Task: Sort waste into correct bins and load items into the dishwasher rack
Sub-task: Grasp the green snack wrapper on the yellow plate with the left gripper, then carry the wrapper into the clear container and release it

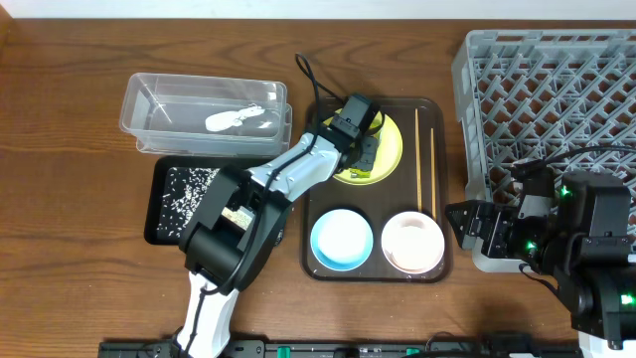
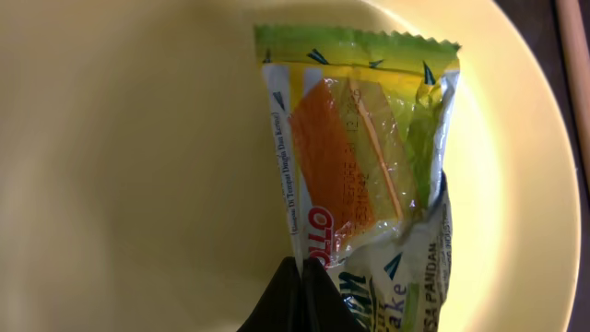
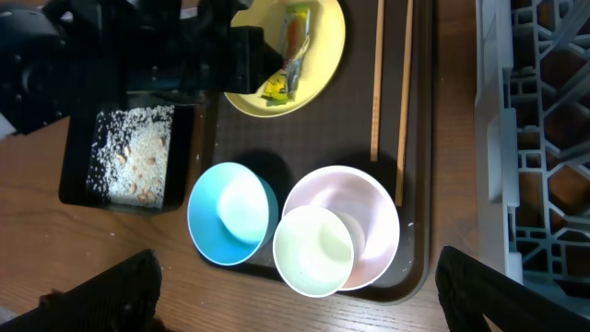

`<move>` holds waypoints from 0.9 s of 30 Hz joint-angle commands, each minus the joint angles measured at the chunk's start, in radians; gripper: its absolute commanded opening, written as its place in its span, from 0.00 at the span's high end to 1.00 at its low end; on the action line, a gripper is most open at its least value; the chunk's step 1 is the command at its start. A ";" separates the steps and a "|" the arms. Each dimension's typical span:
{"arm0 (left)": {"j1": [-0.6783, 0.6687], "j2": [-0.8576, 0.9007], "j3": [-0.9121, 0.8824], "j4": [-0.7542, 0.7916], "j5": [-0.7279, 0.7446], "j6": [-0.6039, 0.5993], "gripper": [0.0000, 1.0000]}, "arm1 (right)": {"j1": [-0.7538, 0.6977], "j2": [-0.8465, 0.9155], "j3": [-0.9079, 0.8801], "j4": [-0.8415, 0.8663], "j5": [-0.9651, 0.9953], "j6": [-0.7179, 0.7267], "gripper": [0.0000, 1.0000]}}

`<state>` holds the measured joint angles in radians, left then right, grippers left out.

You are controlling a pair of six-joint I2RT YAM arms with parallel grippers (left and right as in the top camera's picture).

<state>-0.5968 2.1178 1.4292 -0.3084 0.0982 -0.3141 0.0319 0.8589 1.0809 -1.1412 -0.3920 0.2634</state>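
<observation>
Though only dark tips show in the left wrist view, the left gripper (image 2: pixel 300 286) has its fingers drawn together on the lower edge of the wrapper (image 2: pixel 359 157), pinching it over the pale yellow plate (image 2: pixel 120 138). The wrapper's orange panel and green sawtooth seam read clearly only here. That plate sits at the far end of the brown tray (image 1: pixel 383 204), with chopsticks (image 1: pixel 425 159) along its right side and the blue bowl (image 1: pixel 342 239) and pinkish bowl (image 1: pixel 412 242) at the near end. Just right of the tray, the right gripper (image 3: pixel 297 277) has its fingers spread wide, empty. Further left, rice grains (image 1: pixel 184 194) lie in the black tray (image 1: pixel 154 214). Only the overhead shows a white paper bit (image 1: pixel 234 120) in the clear tub (image 1: pixel 139 99). The rack (image 1: pixel 556 80) stands far right.
</observation>
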 commanded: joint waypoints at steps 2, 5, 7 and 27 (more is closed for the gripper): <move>0.048 -0.142 0.009 -0.035 -0.005 0.003 0.94 | -0.014 -0.003 0.016 -0.003 0.000 0.009 0.07; 0.087 -0.267 0.009 -0.038 -0.009 0.010 0.94 | -0.014 -0.003 0.016 0.000 -0.001 0.009 0.07; 0.119 -0.341 0.009 -0.044 -0.046 0.011 0.94 | -0.014 -0.003 0.016 0.000 -0.001 0.009 0.06; 0.388 -0.370 -0.011 -0.178 -0.108 0.014 0.43 | -0.014 -0.003 0.016 0.000 0.003 0.009 0.06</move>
<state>-0.2035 1.7905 1.4139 -0.4759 -0.0658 -0.3046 0.0319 0.8589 1.0809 -1.1412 -0.3916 0.2634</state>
